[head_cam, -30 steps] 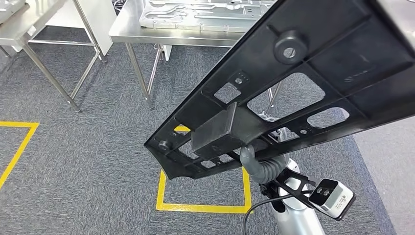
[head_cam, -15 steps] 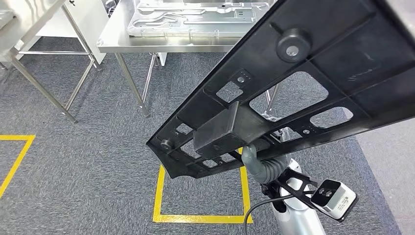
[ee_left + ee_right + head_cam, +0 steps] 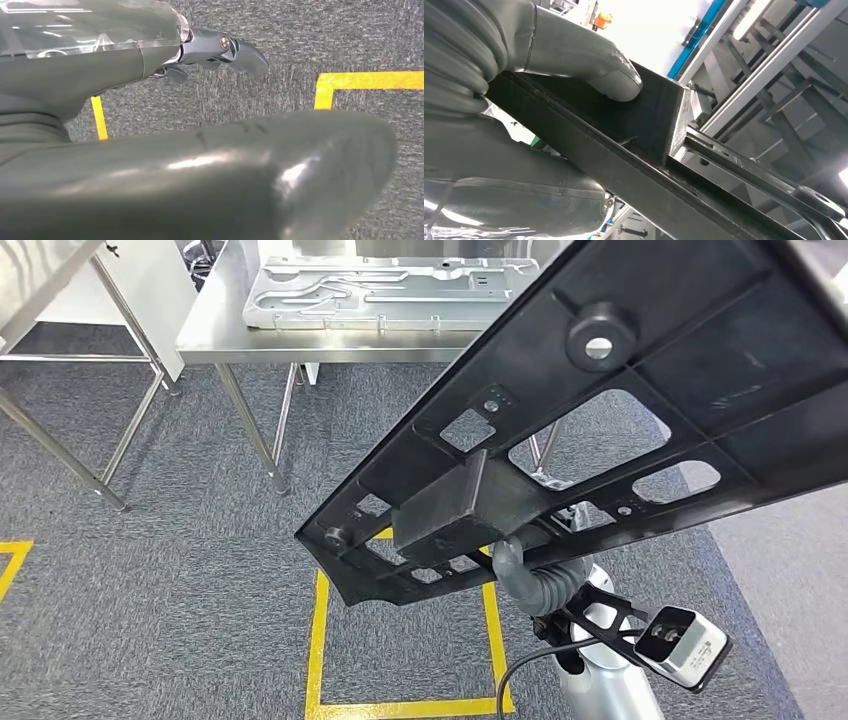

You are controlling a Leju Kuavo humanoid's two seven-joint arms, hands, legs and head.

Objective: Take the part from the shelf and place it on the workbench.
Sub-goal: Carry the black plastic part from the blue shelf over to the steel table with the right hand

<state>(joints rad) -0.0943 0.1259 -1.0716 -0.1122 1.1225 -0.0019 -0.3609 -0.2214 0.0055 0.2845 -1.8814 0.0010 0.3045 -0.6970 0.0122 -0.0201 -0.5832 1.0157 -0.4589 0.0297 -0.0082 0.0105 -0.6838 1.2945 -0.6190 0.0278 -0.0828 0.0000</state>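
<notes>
A large black plastic part (image 3: 640, 400), flat with cut-outs and a raised block, slants across the head view from centre to upper right. My right hand (image 3: 535, 575) grips it from underneath near its middle. In the right wrist view the thumb of that hand (image 3: 589, 60) presses on the part's block (image 3: 649, 120). The steel workbench (image 3: 300, 342) stands ahead at upper left, carrying a silver metal panel (image 3: 390, 290). My left hand (image 3: 200, 165) hangs over the grey carpet, holding nothing, with its fingers (image 3: 240, 50) apart.
A second steel table (image 3: 40, 280) stands at the far left on thin legs. A yellow taped square (image 3: 318, 640) marks the carpet below the part. The right wrist camera (image 3: 685, 645) juts out at the lower right.
The whole view has shifted: the workbench and the yellow square now sit further left and the bench looks nearer, so the camera moved. The part stays gripped the same way.
</notes>
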